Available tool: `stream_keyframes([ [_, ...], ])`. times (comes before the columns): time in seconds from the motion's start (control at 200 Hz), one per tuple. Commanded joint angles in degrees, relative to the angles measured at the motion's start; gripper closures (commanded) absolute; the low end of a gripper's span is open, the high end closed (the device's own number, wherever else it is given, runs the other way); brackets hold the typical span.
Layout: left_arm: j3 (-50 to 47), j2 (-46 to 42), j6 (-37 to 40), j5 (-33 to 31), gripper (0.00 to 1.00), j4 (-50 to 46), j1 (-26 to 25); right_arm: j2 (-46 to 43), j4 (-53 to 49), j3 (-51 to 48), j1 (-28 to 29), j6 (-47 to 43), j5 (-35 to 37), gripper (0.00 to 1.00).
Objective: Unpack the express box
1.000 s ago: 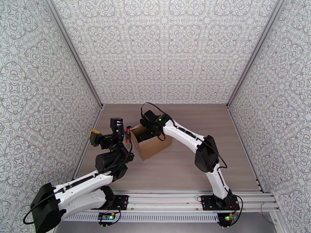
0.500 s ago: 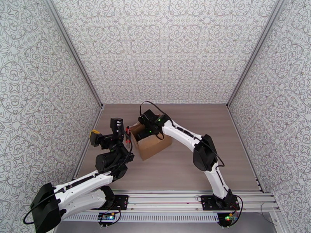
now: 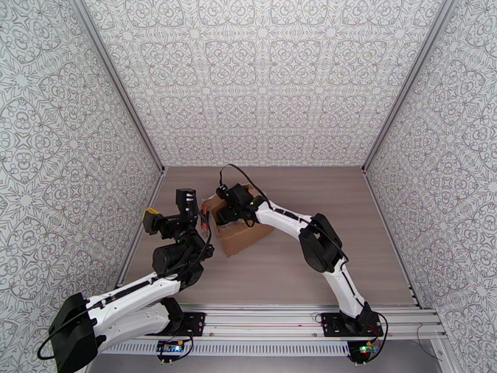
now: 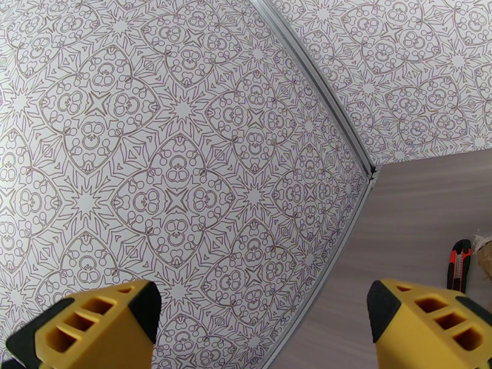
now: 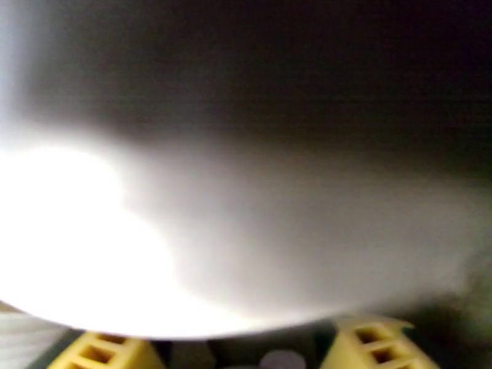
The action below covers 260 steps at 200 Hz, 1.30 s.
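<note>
Your left fingers (image 4: 98, 327), yellow with black tips, are standing spread wide with nothing between them, and they are pointing toward the patterned white-and-grey side wall (image 4: 154, 149) where it is meeting the desk. Your right fingers (image 5: 375, 352), yellow as well, are sitting apart at the bottom of the right wrist view, and a pale, blurred surface is lying very close in front of them; whether they are pinching anything cannot be told. In the top view the wrist end of the white-and-black right arm (image 3: 292, 222) is dipping into the top of the small brown corrugated cardboard express box (image 3: 243, 239), so those fingers are hiding inside it. The box is resting on the grey-brown wood-grain desk (image 3: 310, 268), left of centre and turned at an angle, between the two arm ends. A red-and-black utility knife (image 4: 458, 265) is lying on the desk just beside the box's left side. The left arm (image 3: 124, 299) is bending up near that knife, apart from the box.
</note>
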Motion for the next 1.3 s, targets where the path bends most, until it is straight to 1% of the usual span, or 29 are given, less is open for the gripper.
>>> stream_keyframes([
  [0.0, -0.59, -0.48, -0.44, -5.65, 0.05, 0.86, 0.65, 10.32, -29.11, -11.0, 1.34, 1.34, -2.8, 0.5],
  [0.115, -0.6, -0.78, -0.41, -5.65, 0.05, 0.85, 0.61, 7.01, -28.55, -9.57, 1.33, 0.19, -2.84, 0.67],
  [0.145, -0.6, -0.78, -0.44, -5.69, 0.05, 0.82, 0.66, 6.15, -28.77, -8.9, 1.37, 0.18, -2.75, 0.73],
  [0.175, -0.59, -0.85, -0.44, -5.65, 0.05, 0.84, 0.6, 5.28, -29.12, -8.09, 1.33, -0.11, -2.92, 0.77],
  [0.21, -0.55, -0.87, -0.4, -5.65, 0.05, 0.86, 0.59, 4.24, -29.62, -7.01, 1.31, -0.58, -3.27, 0.86],
  [0.23, -0.47, -0.93, -0.39, -5.65, 0.05, 0.82, 0.46, 3.69, -30.0, -6.38, 1.3, -0.54, -3.23, 0.89],
  [0.37, -0.36, -1.06, -0.27, -5.65, 0.05, 0.85, 0.16, -0.8, -32.38, -2.34, 1.34, -0.77, -2.86, 0.99],
  [0.5, -0.26, -0.59, -0.27, -5.57, 0.06, 0.81, -0.72, -5.78, -33.7, -0.29, 1.24, -0.56, -2.17, 1.0],
  [0.64, -0.16, 0.12, -0.29, -5.56, 0.05, 0.78, -1.49, -10.72, -32.82, 0.54, 1.13, -0.2, -1.71, 1.0],
  [0.725, -0.25, -0.09, -0.73, -5.56, 0.05, 0.77, -1.91, -13.74, -29.44, -0.38, 0.99, 1.02, -0.82, 1.0],
  [0.835, -0.64, 0.01, -1.34, -5.56, 0.05, 0.73, -3.06, -16.72, -20.99, -2.25, 0.88, 1.89, 0.58, 1.0],
  [0.895, -0.76, 0.44, -1.36, -5.56, 0.05, 0.78, -3.87, -16.8, -18.24, -0.82, 0.77, 1.73, 1.0, 1.0],
  [1.0, -0.61, 0.48, -1.43, -5.56, 0.05, 0.78, -5.15, -14.22, -21.69, 6.72, 0.71, -0.26, 2.02, 1.0],
  [1.06, -0.52, -0.11, -1.1, -5.56, 0.05, 0.78, -5.8, -13.87, -23.71, 9.47, 0.57, -0.94, 2.18, 1.0],
  [1.215, -1.1, -2.42, -1.21, -5.58, 0.05, 0.86, -8.13, -19.51, -19.71, 6.77, 0.44, -0.72, 3.21, 1.0],
  [1.295, -1.59, -3.12, -1.59, -5.61, 0.05, 0.86, -9.53, -21.52, -19.34, 6.36, 0.38, -0.35, 3.08, 1.0],
])
